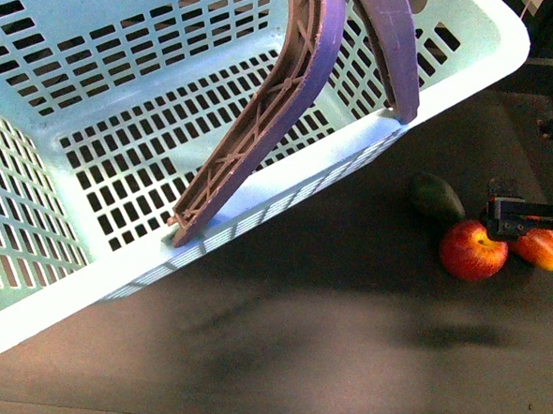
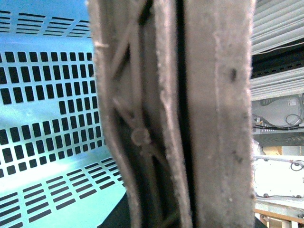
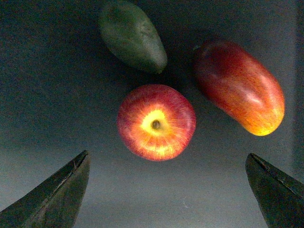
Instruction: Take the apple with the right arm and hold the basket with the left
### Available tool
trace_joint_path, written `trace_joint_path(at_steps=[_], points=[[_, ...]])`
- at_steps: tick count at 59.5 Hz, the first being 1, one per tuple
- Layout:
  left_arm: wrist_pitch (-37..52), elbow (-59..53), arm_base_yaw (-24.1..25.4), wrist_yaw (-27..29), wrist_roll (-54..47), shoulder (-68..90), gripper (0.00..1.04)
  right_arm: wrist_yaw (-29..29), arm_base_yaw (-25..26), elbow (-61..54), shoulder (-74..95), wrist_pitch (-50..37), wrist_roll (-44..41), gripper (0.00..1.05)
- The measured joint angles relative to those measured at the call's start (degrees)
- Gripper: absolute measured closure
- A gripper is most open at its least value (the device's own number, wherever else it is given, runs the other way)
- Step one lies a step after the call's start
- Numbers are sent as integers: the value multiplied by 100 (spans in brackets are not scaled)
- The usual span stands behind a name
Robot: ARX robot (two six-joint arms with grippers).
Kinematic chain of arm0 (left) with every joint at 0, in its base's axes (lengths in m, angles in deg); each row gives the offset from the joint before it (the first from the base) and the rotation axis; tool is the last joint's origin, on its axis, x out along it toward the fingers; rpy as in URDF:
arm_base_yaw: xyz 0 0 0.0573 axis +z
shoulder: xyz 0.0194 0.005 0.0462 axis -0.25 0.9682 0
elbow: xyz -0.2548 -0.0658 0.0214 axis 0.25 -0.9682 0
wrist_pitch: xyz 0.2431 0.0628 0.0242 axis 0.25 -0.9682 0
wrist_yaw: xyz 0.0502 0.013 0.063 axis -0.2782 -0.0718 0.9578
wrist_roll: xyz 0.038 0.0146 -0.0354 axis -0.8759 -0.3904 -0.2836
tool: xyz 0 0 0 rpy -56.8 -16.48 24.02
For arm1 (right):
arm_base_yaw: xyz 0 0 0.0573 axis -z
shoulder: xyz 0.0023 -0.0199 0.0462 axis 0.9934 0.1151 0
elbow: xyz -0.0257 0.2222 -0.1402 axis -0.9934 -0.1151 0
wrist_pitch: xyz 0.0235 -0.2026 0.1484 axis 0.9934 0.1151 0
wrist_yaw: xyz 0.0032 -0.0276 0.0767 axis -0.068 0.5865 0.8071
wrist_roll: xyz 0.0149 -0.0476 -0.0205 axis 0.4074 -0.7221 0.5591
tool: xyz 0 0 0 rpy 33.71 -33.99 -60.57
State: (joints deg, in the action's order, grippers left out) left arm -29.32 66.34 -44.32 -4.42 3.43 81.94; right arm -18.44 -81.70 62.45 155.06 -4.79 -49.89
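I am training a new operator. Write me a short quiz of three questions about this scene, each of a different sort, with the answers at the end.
1. True or false: the apple lies inside the basket.
2. How many fruits lie on the dark table?
3. Which fruit does the open right gripper line up with most closely in the right wrist view? A) apple B) mango C) green fruit

Key: 1 false, it lies on the table, apart from the basket; 2 three; 3 A.
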Motion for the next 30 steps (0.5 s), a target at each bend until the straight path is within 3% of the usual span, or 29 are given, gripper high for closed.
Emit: trace_joint_path(at_steps=[30], points=[[0,0,0,2,0,0,90,-125,-101,1329,1270,673,24,9]])
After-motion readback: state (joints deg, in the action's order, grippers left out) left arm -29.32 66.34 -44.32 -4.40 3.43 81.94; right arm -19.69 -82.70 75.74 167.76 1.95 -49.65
